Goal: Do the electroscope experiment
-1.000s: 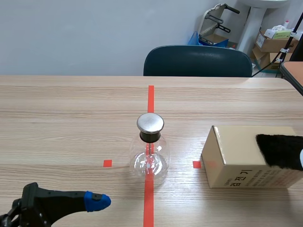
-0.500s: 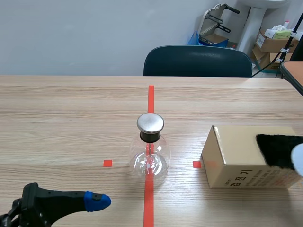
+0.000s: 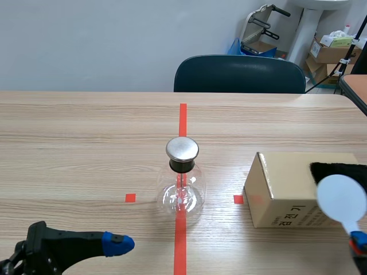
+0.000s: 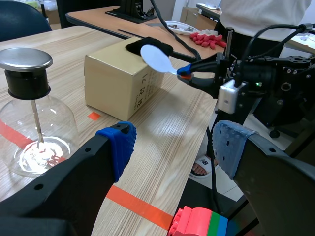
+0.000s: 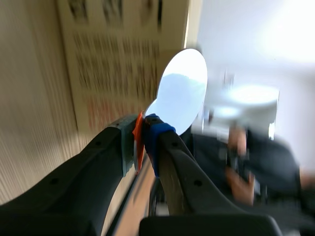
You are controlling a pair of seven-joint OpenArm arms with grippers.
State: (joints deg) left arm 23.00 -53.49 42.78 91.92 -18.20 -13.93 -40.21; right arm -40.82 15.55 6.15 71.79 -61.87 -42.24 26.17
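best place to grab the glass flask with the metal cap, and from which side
Probably the black collar under the flat silver metal disc of the clear round glass flask: it is narrow, while the bulb is wide and smooth. The flask stands upright, so bring the open left tool in level from its own side.

Moved in from the right edge with the white disc clamped in the right pincer. Was only a sliver beside the black fur a second ago; now shows whole against the cardboard box.
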